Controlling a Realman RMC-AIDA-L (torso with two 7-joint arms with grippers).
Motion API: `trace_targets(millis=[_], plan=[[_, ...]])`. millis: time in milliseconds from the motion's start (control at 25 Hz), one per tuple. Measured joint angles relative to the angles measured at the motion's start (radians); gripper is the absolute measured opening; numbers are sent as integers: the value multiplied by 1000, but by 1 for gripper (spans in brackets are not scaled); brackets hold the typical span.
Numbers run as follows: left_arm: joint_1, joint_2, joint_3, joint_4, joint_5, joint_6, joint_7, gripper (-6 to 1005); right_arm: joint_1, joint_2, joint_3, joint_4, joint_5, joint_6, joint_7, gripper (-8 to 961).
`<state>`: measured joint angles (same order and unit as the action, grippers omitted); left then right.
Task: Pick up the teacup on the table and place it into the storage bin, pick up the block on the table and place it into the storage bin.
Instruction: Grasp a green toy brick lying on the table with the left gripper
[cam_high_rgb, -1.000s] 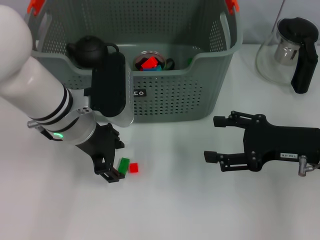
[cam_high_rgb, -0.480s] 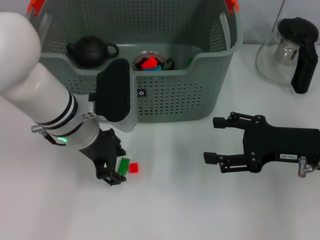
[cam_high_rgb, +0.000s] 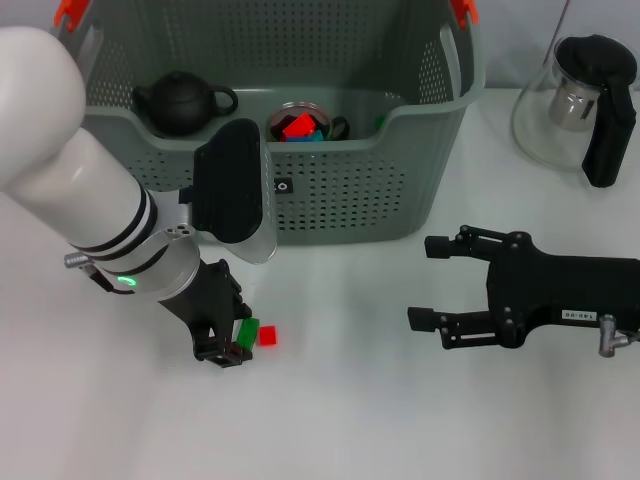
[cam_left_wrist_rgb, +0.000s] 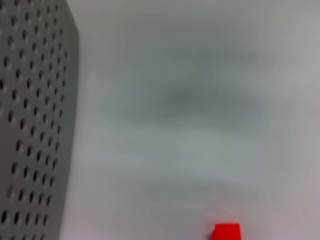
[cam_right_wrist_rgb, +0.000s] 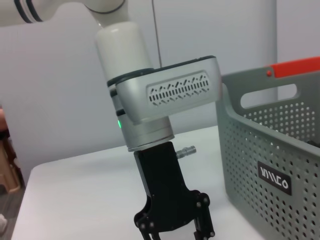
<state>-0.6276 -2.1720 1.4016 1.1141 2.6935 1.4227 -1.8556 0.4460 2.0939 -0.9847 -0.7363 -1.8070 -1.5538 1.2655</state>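
A small green block (cam_high_rgb: 247, 331) and a red block (cam_high_rgb: 267, 336) lie on the white table in front of the storage bin (cam_high_rgb: 340, 195). My left gripper (cam_high_rgb: 226, 341) is down at the table with its fingers closing, and the green block sits right at its fingertips. The red block (cam_left_wrist_rgb: 226, 232) also shows in the left wrist view, at the bottom edge. Inside the bin stands the teacup (cam_high_rgb: 297, 122), holding red and blue blocks. My right gripper (cam_high_rgb: 428, 281) hovers open and empty at the right. The right wrist view shows the left gripper (cam_right_wrist_rgb: 174, 231) beside the bin (cam_right_wrist_rgb: 260, 150).
A black teapot (cam_high_rgb: 183, 102) sits in the bin's left part. A glass pot with a black lid and handle (cam_high_rgb: 588, 98) stands at the far right of the table. The bin has orange handle clips (cam_high_rgb: 68, 11).
My left arm has shifted slightly right and lower, bringing its fingers closer onto the green block. The blocks and the right arm have stayed in place.
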Motion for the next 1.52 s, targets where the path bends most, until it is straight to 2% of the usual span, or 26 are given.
trace_targets(millis=[680,880,1320,1440,1520], plan=[[-12,5,12,4,5,2,-76,372,0,-2,0,0,0,-16,0,947],[-8,3,10,5,5,0,-76,235,0,-1,0,0,0,-26,0,947],[26,-1,37,62,3,3,-76,240,-3,-3,1,0,0,-27,0,946],[31,-2,58,61,2,-5,-78,399,-4,-3,2,0,0,-27,0,946],[32,-2,64,58,2,-13,-78,434,-4,-3,3,0,0,-27,0,946]])
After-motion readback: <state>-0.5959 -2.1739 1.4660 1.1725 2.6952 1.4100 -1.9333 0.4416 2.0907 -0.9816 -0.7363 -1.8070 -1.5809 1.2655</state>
